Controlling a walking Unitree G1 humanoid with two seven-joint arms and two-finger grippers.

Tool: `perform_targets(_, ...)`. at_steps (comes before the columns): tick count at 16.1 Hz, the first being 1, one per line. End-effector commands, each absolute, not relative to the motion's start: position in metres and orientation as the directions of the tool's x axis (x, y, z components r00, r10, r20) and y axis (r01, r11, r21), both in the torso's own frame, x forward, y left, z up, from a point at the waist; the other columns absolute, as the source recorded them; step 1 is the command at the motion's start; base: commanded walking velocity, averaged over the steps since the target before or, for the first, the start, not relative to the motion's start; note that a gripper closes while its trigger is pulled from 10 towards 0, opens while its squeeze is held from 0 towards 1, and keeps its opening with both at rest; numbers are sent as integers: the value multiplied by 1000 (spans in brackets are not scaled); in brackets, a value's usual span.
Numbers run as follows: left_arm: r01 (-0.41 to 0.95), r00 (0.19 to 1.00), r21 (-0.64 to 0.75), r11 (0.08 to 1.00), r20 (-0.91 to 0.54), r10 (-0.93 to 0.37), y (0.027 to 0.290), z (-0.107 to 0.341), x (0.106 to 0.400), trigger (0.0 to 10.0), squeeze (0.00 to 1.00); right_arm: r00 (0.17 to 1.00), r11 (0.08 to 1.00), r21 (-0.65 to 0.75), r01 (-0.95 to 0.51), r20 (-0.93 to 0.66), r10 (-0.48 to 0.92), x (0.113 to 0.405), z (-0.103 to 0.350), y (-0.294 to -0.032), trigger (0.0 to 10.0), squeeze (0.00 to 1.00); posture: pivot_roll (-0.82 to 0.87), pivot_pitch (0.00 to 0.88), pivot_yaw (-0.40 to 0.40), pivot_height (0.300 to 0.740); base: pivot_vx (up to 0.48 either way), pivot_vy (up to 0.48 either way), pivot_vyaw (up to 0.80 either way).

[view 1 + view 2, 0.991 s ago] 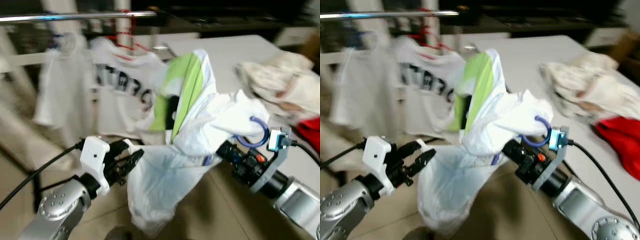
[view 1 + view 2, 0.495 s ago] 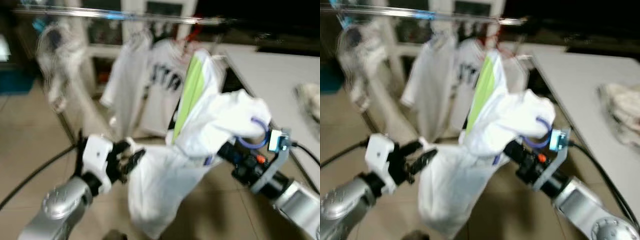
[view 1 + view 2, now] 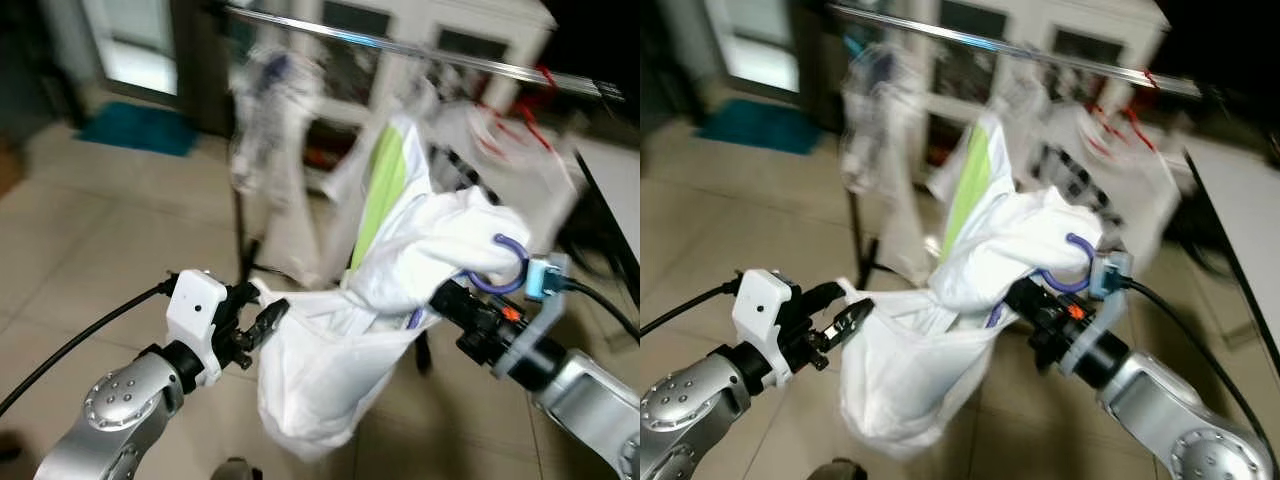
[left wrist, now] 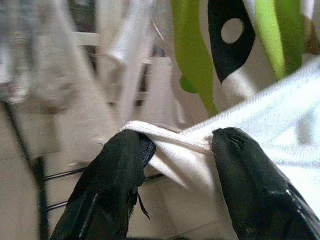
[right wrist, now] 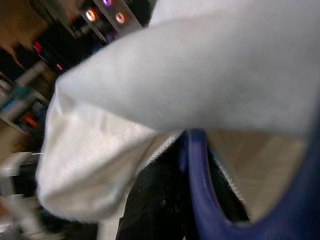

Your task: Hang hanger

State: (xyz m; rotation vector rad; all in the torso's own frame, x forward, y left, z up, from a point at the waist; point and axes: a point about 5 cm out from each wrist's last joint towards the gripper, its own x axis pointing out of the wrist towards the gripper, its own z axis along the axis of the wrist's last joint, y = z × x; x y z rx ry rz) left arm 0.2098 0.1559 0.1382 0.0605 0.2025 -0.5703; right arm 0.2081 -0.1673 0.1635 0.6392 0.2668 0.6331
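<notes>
A white shirt with a green stripe (image 3: 385, 260) hangs bunched on a blue hanger whose hook (image 3: 505, 270) curls up beside my right wrist. My right gripper (image 3: 445, 298) is shut on the blue hanger (image 5: 200, 180) under the cloth, with the fingers mostly hidden by fabric. My left gripper (image 3: 262, 320) is shut on the shirt's hem (image 4: 172, 145), which is pinched between the two black fingers (image 4: 120, 170). A silver clothes rail (image 3: 400, 48) runs across the top, above and behind the shirt.
Several white garments (image 3: 275, 150) hang on the rail, and one at the right has a red hanger (image 3: 525, 125). A dark rack post (image 3: 240, 230) stands on the tiled floor (image 3: 90, 230). A teal mat (image 3: 135, 128) lies far left. A white cabinet (image 3: 1090, 40) stands behind.
The camera has swung left: the clothes on the white table have left the view and more floor has come in. Both grippers keep their hold on the shirt and hanger.
</notes>
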Motion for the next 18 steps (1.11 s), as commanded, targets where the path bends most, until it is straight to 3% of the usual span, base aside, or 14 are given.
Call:
perform_targets(1, 473, 863, 41, 880, -223, -453, 163, 137, 215, 10000, 0, 817, 711, 595, -374, -151, 556, 211, 150, -178, 10000, 0, -172, 74, -123, 740, 0, 0, 800)
perform_targets(7, 462, 870, 19, 887, -204, -449, 153, 133, 223, 10000, 0, 889, 892, 404, -201, -307, 340, 220, 124, -184, 10000, 0, -180, 68, -99, 740, 0, 0, 667)
perform_targets(13, 466, 868, 29, 884, -206, -451, 150, 128, 227, 10000, 0, 884, 910, 335, -246, -307, 352, 219, 122, -176, 10000, 0, -187, 66, -92, 740, 0, -393, 0)
perform_targets(18, 464, 865, 31, 885, -231, -445, 152, 124, 227, 10000, 0, 882, 907, 323, -269, -296, 367, 219, 124, -176, 10000, 0, -186, 65, -93, 740, 0, 0, 0)
